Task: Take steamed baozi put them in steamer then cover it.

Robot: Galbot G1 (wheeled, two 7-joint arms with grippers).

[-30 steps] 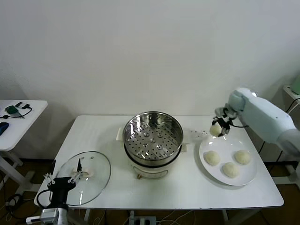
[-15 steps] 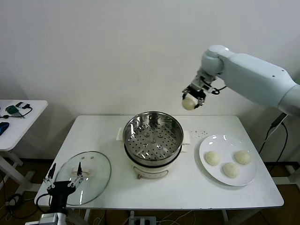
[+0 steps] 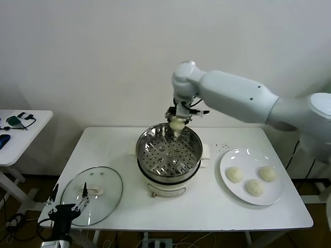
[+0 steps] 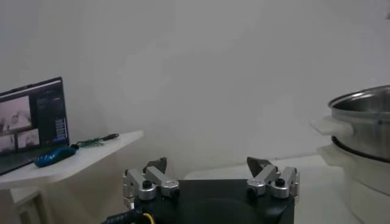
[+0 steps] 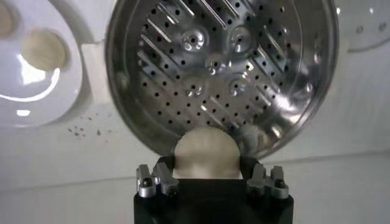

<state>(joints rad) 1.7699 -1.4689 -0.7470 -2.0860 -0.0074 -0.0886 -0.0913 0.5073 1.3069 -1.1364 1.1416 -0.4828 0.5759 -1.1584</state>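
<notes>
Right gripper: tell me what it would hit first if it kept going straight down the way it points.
The right gripper, shut on a bun, points down into the steamer. It would probably meet the perforated tray near the far rim first, though depth there is hard to judge.

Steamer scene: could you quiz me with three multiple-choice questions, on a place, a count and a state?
1. Where is the cover?
A. on the steamer
B. on the table, front left
C. on the plate

2. How many baozi lie on the plate?
A. one
B. three
C. five

3. What is the right hand doing?
A. holding a baozi over the steamer's far rim
B. hanging open and bare
C. gripping the cover

Answers: 1 B, the cover lies beside the steamer. 2 B, three pale buns show there. 3 A, a baozi sits between its fingers.
</notes>
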